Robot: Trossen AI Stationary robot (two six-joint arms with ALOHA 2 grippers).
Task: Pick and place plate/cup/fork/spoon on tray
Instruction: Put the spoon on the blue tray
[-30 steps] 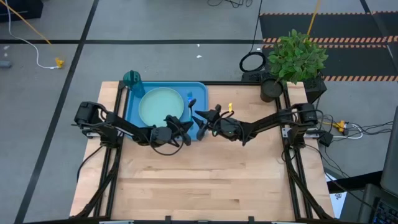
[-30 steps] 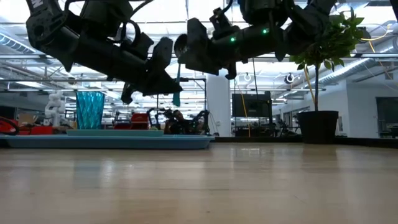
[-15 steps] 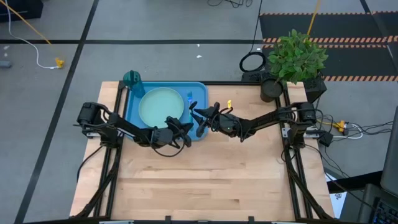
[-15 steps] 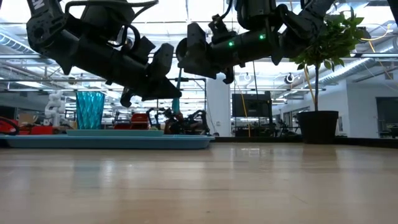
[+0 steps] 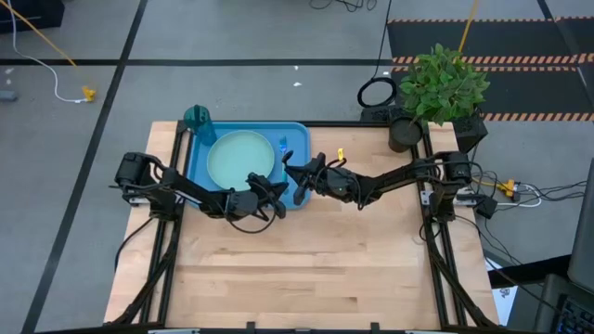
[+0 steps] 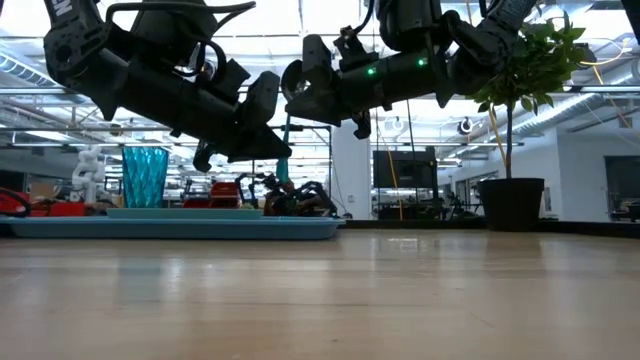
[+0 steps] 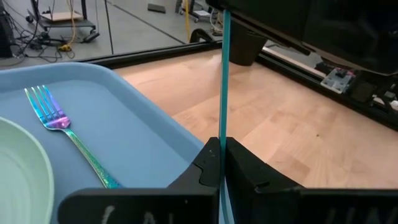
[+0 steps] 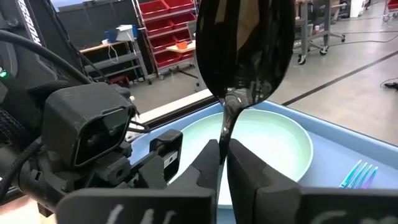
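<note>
The blue tray lies at the table's far left with the mint plate on it. The fork lies flat on the tray beside the plate. The teal cup stands at the tray's far left corner. The spoon, with its dark bowl and thin teal handle, is held in the air over the tray's right edge. My left gripper and my right gripper are both shut on it. They meet nose to nose there. My left gripper pinches the spoon's thin handle between its two fingers, coming from the table's left and slanting down. The handle runs on past the fingertips to the right arm. The spoon is clear of the tray. My right gripper pinches the spoon's neck, just under the bowl, between its two fingers, coming from the table's right. The bowl stands out beyond the fingertips, over the tray by the fork.
A potted plant stands at the table's far right corner. The bare wooden top stretches over the near half of the table. The tray's raised rim lies right under the two grippers.
My right gripper has moved a little toward the table's left, up to the spoon, and has shut on its neck. My left gripper has kept its hold, and the spoon has stayed where it was.
</note>
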